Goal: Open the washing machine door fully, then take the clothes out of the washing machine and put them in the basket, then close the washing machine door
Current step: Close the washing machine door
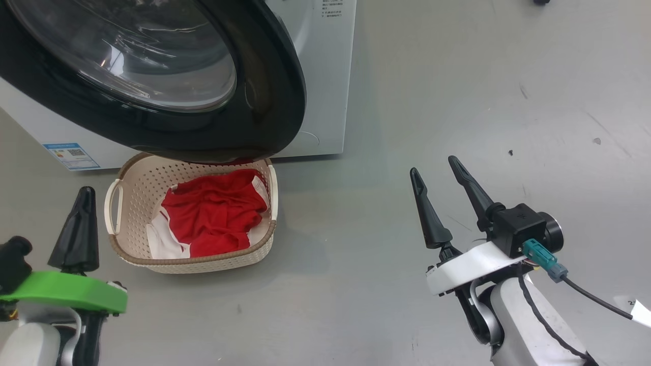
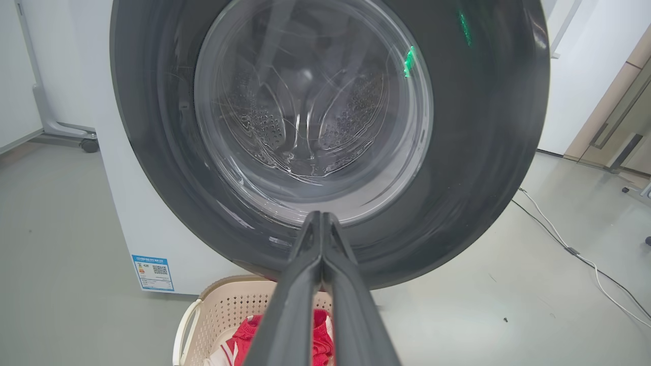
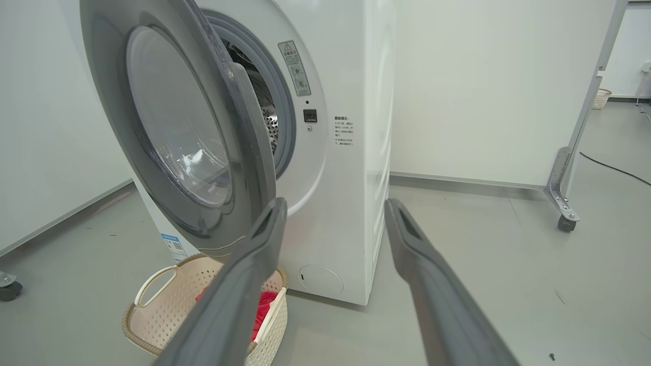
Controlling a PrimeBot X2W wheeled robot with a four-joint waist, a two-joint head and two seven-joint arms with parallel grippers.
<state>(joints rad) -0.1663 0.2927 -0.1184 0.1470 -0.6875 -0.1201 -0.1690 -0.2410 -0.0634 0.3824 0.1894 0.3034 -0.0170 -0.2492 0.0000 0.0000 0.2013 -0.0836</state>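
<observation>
Red clothes (image 1: pixel 211 213) heaped in basket (image 1: pixel 203 264), head view; basket's far rim under black edge of washing machine door (image 1: pixel 264 101). Left gripper (image 1: pixel 86 192) near basket's left handle, fingers pressed together, empty. Right gripper (image 1: pixel 433 166) spread wide over bare floor (image 1: pixel 457 101), empty.
Left wrist view: joined tips point at door's lower rim.
Right wrist view: door ajar, free edge standing off washing machine (image 3: pixel 351 203); open floor to machine's right.

We see the washing machine door (image 1: pixel 274 101) with its shiny black rim and a clear, smooth glass middle. We find the washing machine (image 3: pixel 346 213) smooth, white and a bit glossy. We see the basket (image 1: pixel 133 189) is cream plastic full of little holes, with a brown rim that looks woven. In it, the clothes (image 1: pixel 213 213) are soft, crumpled red cloth. Under it all, the floor (image 1: pixel 457 101) is smooth and grey with a faint shine.
</observation>
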